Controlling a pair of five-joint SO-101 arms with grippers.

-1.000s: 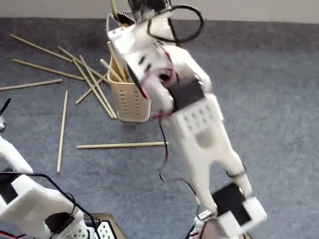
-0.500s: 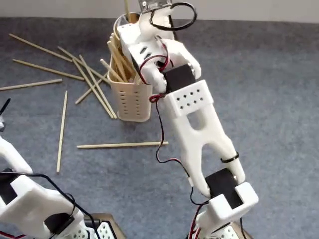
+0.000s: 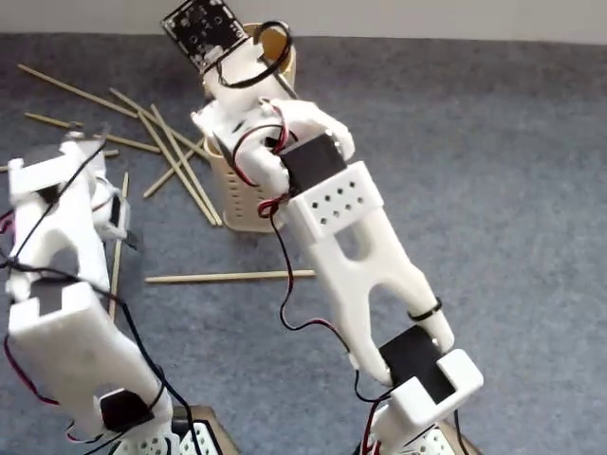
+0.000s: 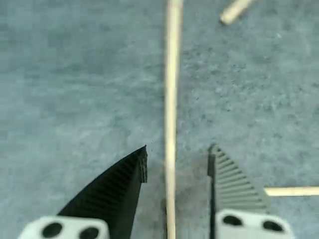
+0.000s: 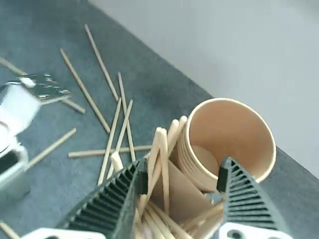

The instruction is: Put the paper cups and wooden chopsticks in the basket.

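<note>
One wooden chopstick (image 4: 172, 74) is what the coming move turns on. It lies flat on the grey carpet (image 3: 512, 142), straight beneath the left gripper (image 4: 178, 155). Its long axis runs near to far at the left of the scene. The gripper's jaws are spread and stand on either side of it, one to its left and one to its right. As far as I can see neither jaw touches the stick, so I'd judge that closing would pinch it across its width.

The left arm is plainly the nearer one, reaching out from the near edge with its wrist tipped down at the floor.

The basket (image 3: 248, 204) sits off to the right and farther away, already bristling with chopsticks. A paper cup (image 5: 230, 133) is at its far side, though I can't tell whether it rests inside. The right arm stretches long across the middle. The right gripper (image 5: 182, 181) hangs over the basket's mouth with its jaws apart, holding nothing.
</note>
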